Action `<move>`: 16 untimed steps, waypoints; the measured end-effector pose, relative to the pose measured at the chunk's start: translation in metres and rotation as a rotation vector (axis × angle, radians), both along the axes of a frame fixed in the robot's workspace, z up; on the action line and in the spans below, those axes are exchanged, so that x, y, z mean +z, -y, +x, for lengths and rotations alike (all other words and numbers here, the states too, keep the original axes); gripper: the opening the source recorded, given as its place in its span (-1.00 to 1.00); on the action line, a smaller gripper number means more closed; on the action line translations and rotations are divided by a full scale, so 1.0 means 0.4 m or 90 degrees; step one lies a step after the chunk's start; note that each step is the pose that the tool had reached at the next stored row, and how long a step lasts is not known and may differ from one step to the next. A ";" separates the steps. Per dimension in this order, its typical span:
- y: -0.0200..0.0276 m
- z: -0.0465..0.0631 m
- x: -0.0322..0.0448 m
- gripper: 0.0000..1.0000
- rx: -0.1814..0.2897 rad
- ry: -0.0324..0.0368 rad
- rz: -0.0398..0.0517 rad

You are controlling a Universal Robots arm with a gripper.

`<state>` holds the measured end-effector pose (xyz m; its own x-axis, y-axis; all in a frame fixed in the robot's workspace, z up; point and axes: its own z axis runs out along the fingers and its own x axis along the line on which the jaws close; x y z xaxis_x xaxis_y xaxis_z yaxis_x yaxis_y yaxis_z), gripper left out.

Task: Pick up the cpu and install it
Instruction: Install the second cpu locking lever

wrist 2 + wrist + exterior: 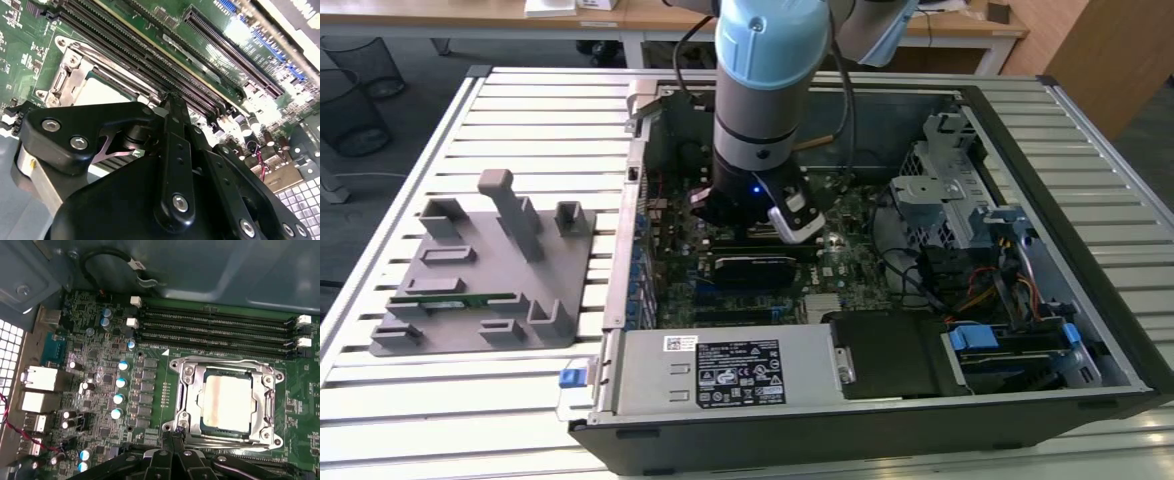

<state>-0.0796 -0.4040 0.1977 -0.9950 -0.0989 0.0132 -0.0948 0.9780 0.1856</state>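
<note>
The cpu (225, 402), a square chip with a pale silver top, lies flat inside the metal socket frame (187, 400) on the green motherboard (100, 355). It also shows in the second wrist view as a pale square, the cpu (102, 91), just beyond the black fingers. My gripper (173, 434) hovers low over the board beside the socket's edge, fingers (172, 117) pressed together with nothing between them. In the exterior view my gripper (758, 215) reaches down into the open computer case (1107, 330), and the arm hides the socket.
Four black memory slots (215, 325) run along the socket. A grey fixture plate (480, 270) with a green memory stick (454, 298) lies at the exterior view's left. The power supply (720, 370), drive cage (961, 200) and cables (987, 290) crowd the case.
</note>
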 end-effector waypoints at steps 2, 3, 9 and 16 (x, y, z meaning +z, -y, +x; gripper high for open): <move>0.000 -0.001 -0.003 -0.79 0.001 0.0000 0.0009; 0.000 -0.002 -0.004 -0.79 0.001 -0.0002 0.0012; 0.000 -0.005 0.001 -0.79 0.003 0.0004 0.0050; 0.010 -0.005 0.010 -0.79 0.003 -0.0003 0.0042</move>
<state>-0.0816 -0.4079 0.2018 -0.9945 -0.1035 0.0130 -0.0991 0.9763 0.1922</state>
